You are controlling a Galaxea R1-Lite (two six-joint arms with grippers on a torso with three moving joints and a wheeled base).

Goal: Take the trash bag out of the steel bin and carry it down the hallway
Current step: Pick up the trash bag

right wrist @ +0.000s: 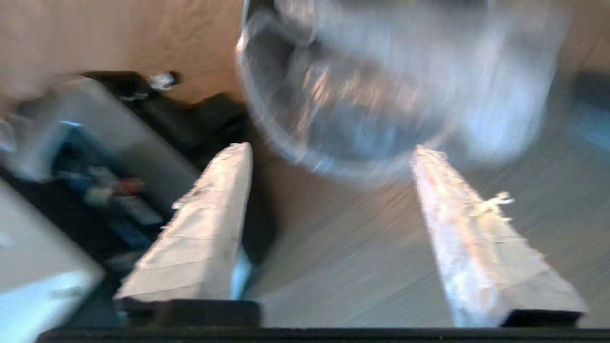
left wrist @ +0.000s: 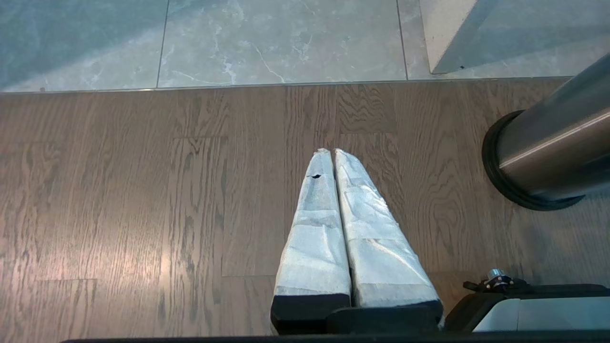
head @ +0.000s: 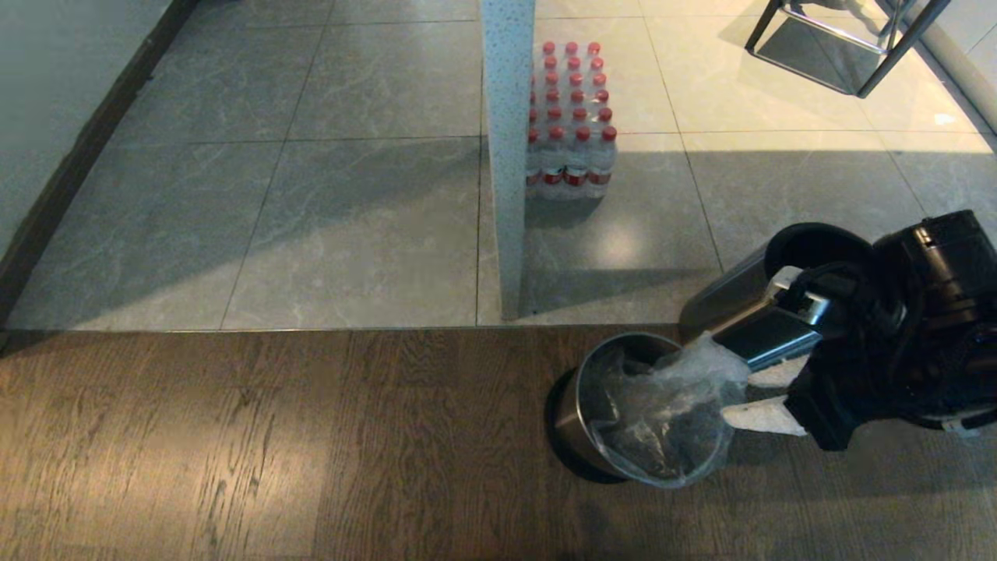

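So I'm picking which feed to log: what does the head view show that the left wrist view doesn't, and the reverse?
Only the head view shows the trash bag in the bin's mouth, the right gripper open beside it, the bottle pack, a second bin and a white post. Only the left wrist view shows the left gripper, shut above the planks. Both show the steel bin, wood floor and grey tiles.
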